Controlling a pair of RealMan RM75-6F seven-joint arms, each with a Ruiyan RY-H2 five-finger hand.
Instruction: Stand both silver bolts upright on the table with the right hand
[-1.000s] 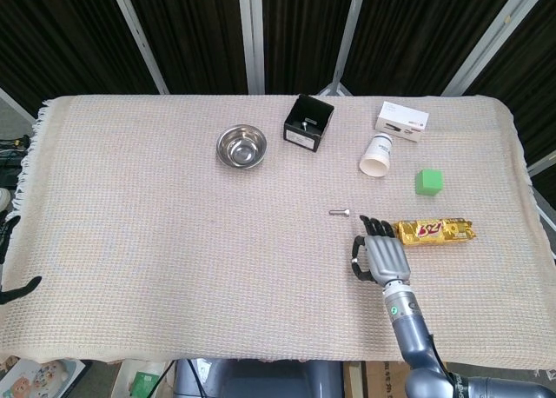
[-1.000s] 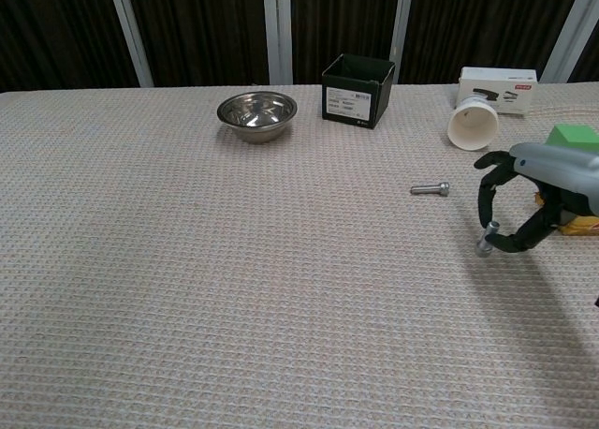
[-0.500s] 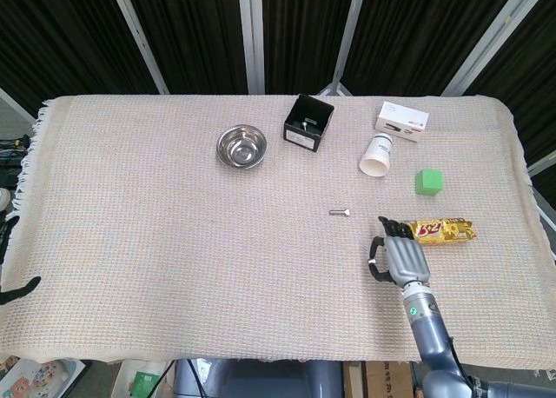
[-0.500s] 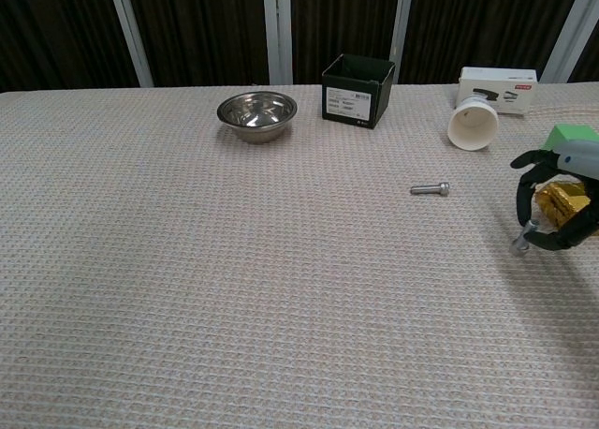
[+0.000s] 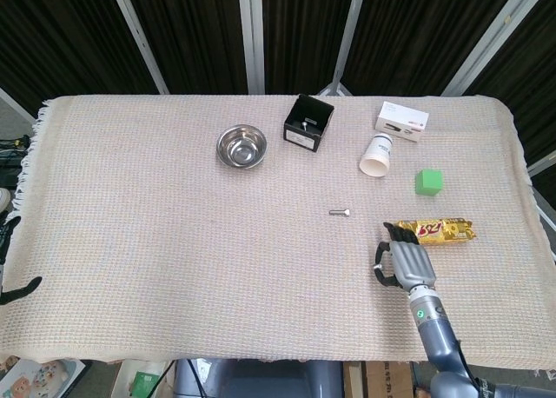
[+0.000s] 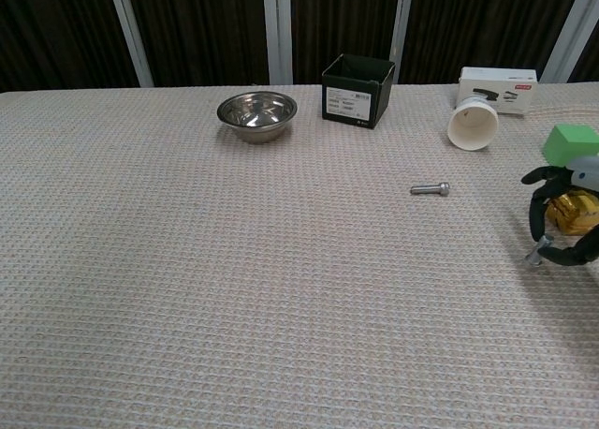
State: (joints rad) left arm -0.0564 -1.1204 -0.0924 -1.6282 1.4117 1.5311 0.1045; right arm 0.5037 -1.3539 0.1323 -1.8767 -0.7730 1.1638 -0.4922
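One silver bolt (image 6: 534, 255) is pinched in the right robot hand (image 5: 404, 263), tip near the worktop (image 5: 174, 224). The other silver bolt (image 5: 340, 212) lies flat, well to that hand's left.

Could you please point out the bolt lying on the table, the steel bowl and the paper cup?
bolt (image 6: 430, 189), chest view, middle of its shaft
steel bowl (image 6: 256, 116), chest view, its side wall
paper cup (image 5: 376, 155), head view, its side wall

Bright, even overhead light fills both views, sharp throughout, with soft short shadows on the counter (image 5: 156, 242), faint glare in the steel bowl (image 6: 256, 111), and a dark backdrop.
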